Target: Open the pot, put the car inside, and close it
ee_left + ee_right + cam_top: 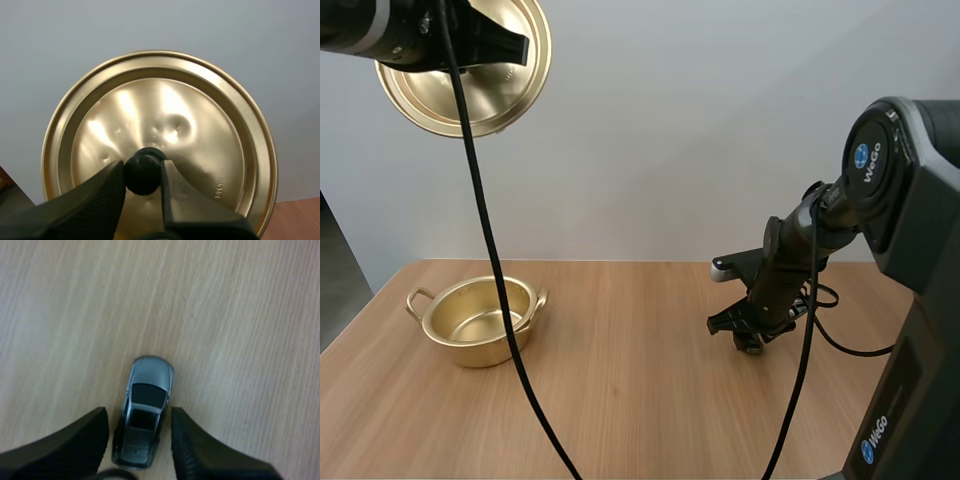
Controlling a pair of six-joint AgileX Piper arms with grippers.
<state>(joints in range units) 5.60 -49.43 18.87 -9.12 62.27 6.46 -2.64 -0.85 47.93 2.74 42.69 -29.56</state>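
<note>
My left gripper [498, 45] is raised high above the table's left side, shut on the black knob [142, 174] of the golden lid [470, 95]. The lid [200, 110] hangs tilted with its top face toward the wrist camera. Below it on the table stands the open golden pot [480, 350], with nothing inside. At the right my right gripper [745, 335] is down at the table surface. Its fingers stand apart on either side of the rear of a small grey toy car [145, 405], and the gripper [139, 412] is open around it.
The wooden table [640, 400] stretches bare between pot and car. The right arm's base stands at the table's near right corner.
</note>
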